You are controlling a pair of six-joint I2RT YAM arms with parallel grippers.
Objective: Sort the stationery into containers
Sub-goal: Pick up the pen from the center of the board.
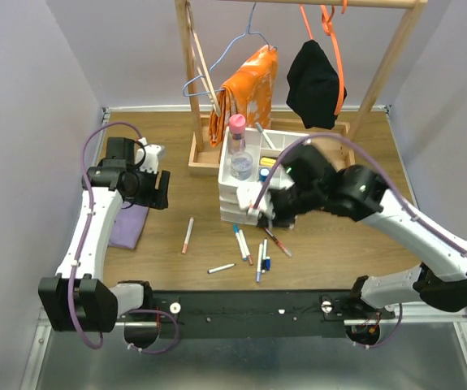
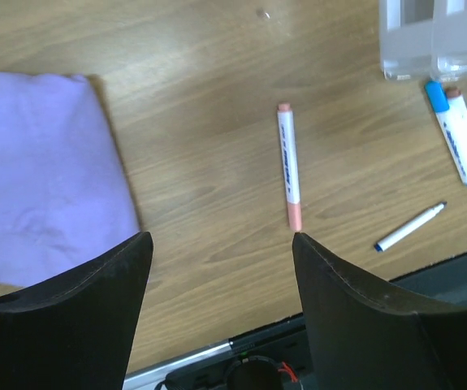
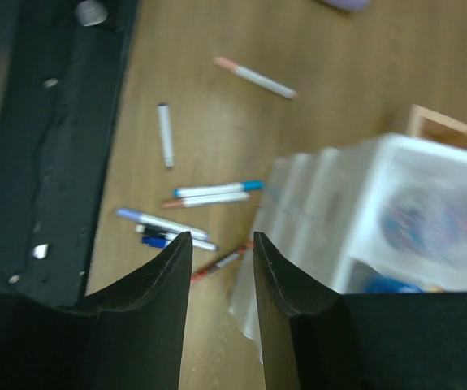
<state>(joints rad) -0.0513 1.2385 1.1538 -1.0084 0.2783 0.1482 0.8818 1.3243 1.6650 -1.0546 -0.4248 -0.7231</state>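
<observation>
Several pens lie on the wooden table in front of the white drawer unit: a white pen with orange ends, a short white pen, a blue-capped marker, a red pen and a cluster of thin pens. The divided tray on top holds a pink-capped bottle, a blue-capped bottle and a pen. My left gripper is open and empty, above the orange-ended pen. My right gripper is open and empty at the unit's front corner, above the red pen.
A purple cloth lies under the left arm and shows in the left wrist view. A wooden clothes rack base stands behind the drawer unit, with an orange cloth and a black cloth hanging above it.
</observation>
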